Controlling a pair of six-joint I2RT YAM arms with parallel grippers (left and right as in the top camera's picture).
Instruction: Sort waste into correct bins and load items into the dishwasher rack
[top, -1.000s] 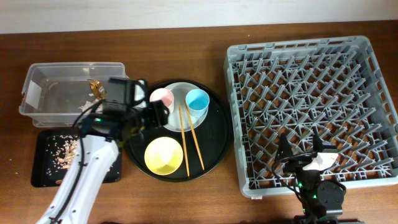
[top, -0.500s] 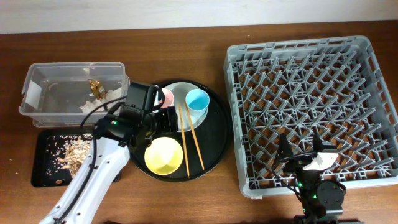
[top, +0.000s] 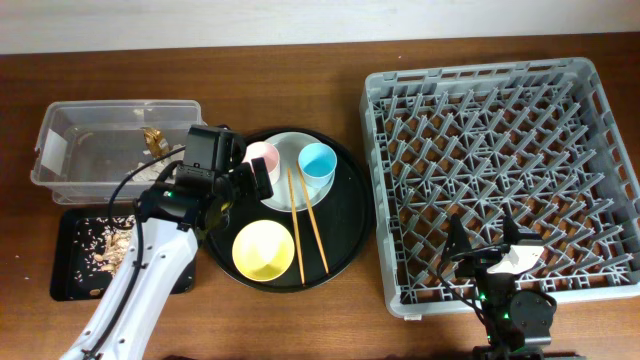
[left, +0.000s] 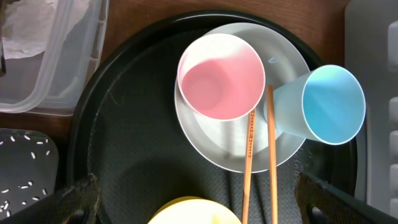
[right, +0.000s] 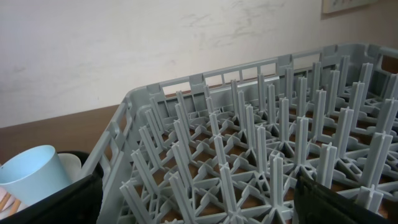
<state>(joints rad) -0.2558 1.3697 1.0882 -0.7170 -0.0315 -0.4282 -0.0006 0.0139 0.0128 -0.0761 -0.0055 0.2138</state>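
Note:
On the round black tray (top: 345, 215) a pale plate (top: 290, 185) carries a pink cup (top: 261, 156) and a blue cup (top: 317, 161). Wooden chopsticks (top: 309, 228) lie beside a yellow bowl (top: 263, 250). My left gripper (top: 250, 184) hovers open over the pink cup (left: 222, 76) and plate (left: 239, 146), holding nothing. The clear box (top: 95, 165) holds a gold wrapper (top: 153, 137) and white tissue (left: 31, 31). Crumbly scraps (top: 105, 245) lie in the flat black tray (top: 70, 280). My right gripper (top: 487, 240) stands open and empty over the near edge of the grey rack (top: 505, 150).
The rack (right: 249, 137) shows only upright pegs. The blue cup (right: 31, 174) shows at the left edge of the right wrist view. The brown table (top: 300, 320) shows in front of the round tray. A pale wall stands behind the table.
My left gripper has barely moved, and its jaws have spread wider. The right arm has not moved.

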